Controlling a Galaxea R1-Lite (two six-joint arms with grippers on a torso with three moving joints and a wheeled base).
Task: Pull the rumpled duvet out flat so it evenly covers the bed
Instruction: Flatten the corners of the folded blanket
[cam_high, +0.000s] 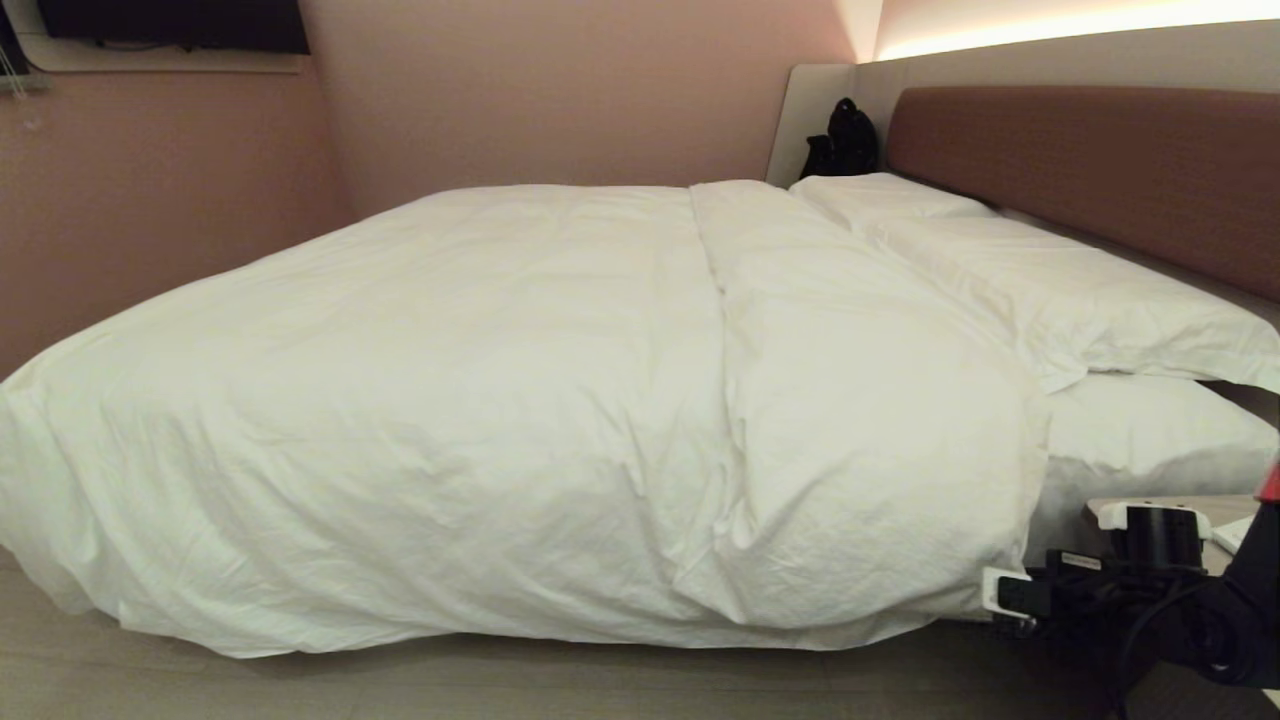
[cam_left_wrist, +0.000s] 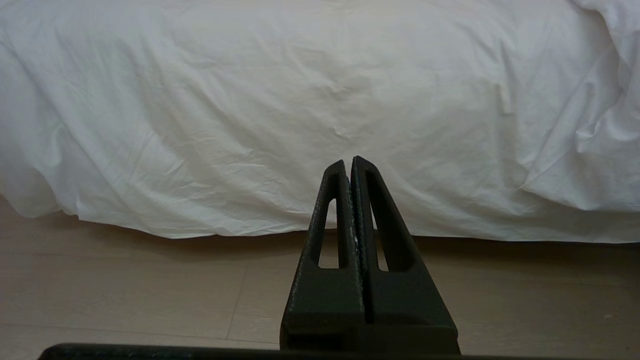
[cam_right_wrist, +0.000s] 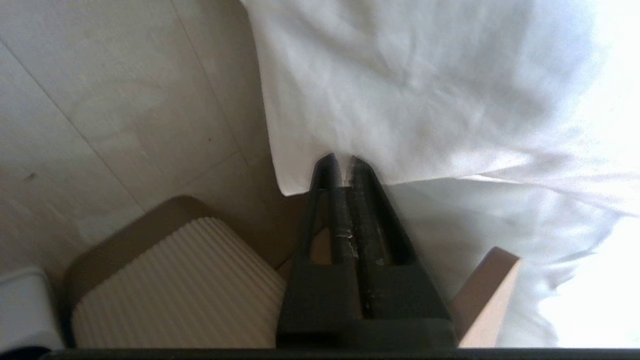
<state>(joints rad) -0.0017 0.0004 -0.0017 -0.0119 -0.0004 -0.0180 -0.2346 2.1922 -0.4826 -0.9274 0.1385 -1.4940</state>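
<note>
One duvet (cam_high: 520, 400) lies spread over the bed (cam_high: 1100, 170), its near edge hanging almost to the floor (cam_high: 500, 690); a long fold runs across it toward the headboard, so it does not yet sit even. Left first: the left claw (cam_left_wrist: 348, 162) hovers low before that hanging edge, closed and empty, probably parked. Further right, the right claw (cam_right_wrist: 340, 162) has its tips at the duvet's lower corner, barely parted, seemingly there to take or let go of the corner; I cannot tell whether it holds cloth. Two pillows (cam_high: 1080, 290) lie at the head.
</note>
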